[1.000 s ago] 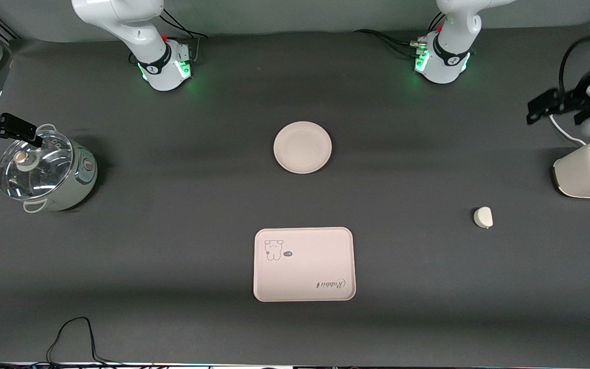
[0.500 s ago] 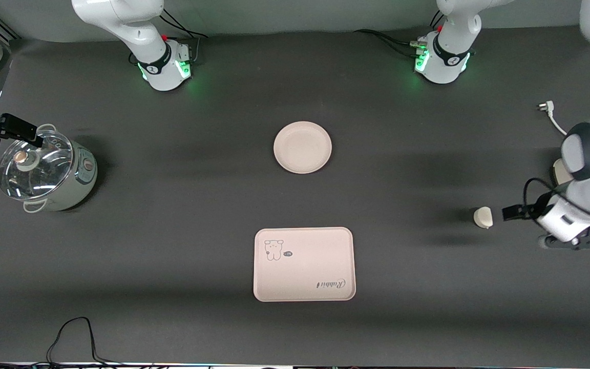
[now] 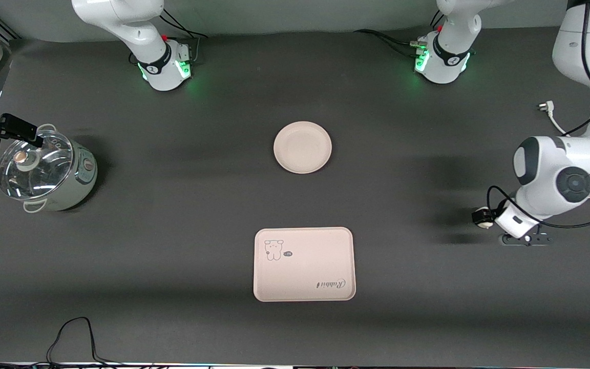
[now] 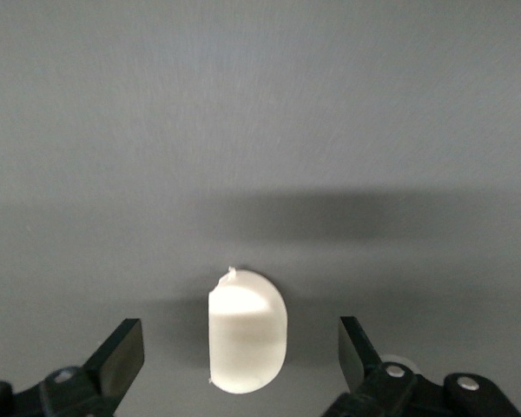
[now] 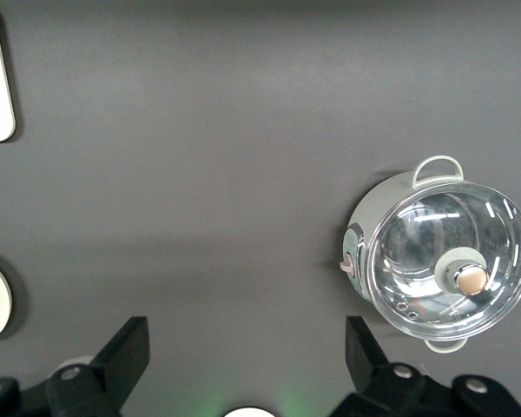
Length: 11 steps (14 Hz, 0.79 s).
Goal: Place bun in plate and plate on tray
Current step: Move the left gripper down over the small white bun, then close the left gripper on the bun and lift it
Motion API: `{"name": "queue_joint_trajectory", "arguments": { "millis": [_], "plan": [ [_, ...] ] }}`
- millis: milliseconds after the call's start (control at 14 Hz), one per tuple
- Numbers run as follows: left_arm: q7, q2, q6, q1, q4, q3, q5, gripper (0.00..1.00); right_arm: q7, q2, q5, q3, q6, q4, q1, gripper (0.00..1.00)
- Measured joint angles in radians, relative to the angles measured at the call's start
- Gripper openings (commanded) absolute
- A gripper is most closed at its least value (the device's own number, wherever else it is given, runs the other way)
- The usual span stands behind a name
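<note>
The tray point(image 3: 303, 264) serves as the landmark on the dark desk point(image 3: 182, 230); it lies flat, its rabbit drawing toward the right arm's end and the "Rabbit" script nearer the front camera.

The plate point(image 3: 302, 147) sits farther from the front camera than the tray, well apart from it, with nothing on it.

The bun point(image 4: 246, 330) rests on the desk well apart from the tray, toward the left arm's end of the desk. In the front view only a sliver of it shows beside the wrist.

The left claw point(image 4: 241, 356) is over the bun, spread wide: the left wrist view shows one dark finger on each side of the bun, with clear gaps between pads and bun, neither touching it.

The right claw point(image 5: 247, 365) waits high at the right arm's end of the desk, fingers apart and holding nothing. Its wrist view looks down on a glass-lidded pot point(image 3: 45, 170), which stands well apart from the tray, toward the right arm's end.
</note>
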Motion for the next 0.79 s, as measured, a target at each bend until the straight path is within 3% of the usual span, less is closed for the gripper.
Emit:
{"name": "queue_joint_trajectory", "arguments": {
  "millis": [286,357,500,643,786],
  "plan": [
    [-0.084,0.030,0.043,-0.001,-0.024,-0.002,0.058,0.97,0.000,0.000,0.000,0.000,0.000,0.000,0.000,1.00],
    [-0.088,0.034,0.063,-0.001,-0.034,-0.002,0.058,0.85,0.000,0.000,0.000,0.000,0.000,0.000,0.000,1.00],
    [-0.093,0.041,0.080,0.000,-0.045,-0.001,0.058,0.35,0.000,0.000,0.000,0.000,0.000,0.000,0.000,1.00],
    [-0.094,0.044,0.080,0.000,-0.045,0.000,0.059,0.00,0.000,0.000,0.000,0.000,0.000,0.000,0.000,1.00],
    [-0.094,0.044,0.080,0.001,-0.045,0.000,0.059,0.00,0.000,0.000,0.000,0.000,0.000,0.000,0.000,1.00]
  ]
}}
